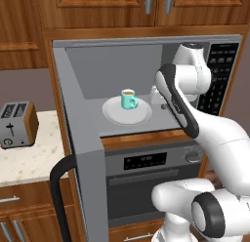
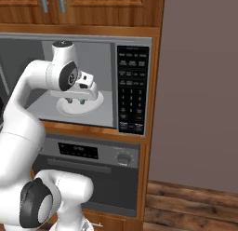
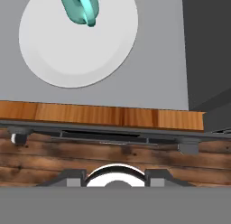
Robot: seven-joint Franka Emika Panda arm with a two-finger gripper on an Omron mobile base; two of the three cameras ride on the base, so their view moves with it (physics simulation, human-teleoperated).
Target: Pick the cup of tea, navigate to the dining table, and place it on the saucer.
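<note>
The cup of tea (image 1: 129, 98), a teal mug with brown liquid, stands on a white round plate (image 1: 126, 114) inside the open microwave. In the hand view the cup of tea (image 3: 81, 8) is at the top edge, handle toward the camera, on the plate (image 3: 76, 51). My gripper (image 2: 76, 102) hangs fingers-down in front of the plate, out by the microwave's front edge and apart from the cup. Its fingers look spread with nothing between them. From the left, the gripper (image 1: 161, 105) is partly behind my forearm. The dining table and the saucer are out of view.
The microwave door (image 1: 83, 138) swings open to the left, its black handle low in front. The keypad panel (image 2: 132, 90) bounds the cavity on the right. An oven (image 1: 146, 163) sits below, a toaster (image 1: 17, 124) stands on the left counter, and wooden cabinets hang above.
</note>
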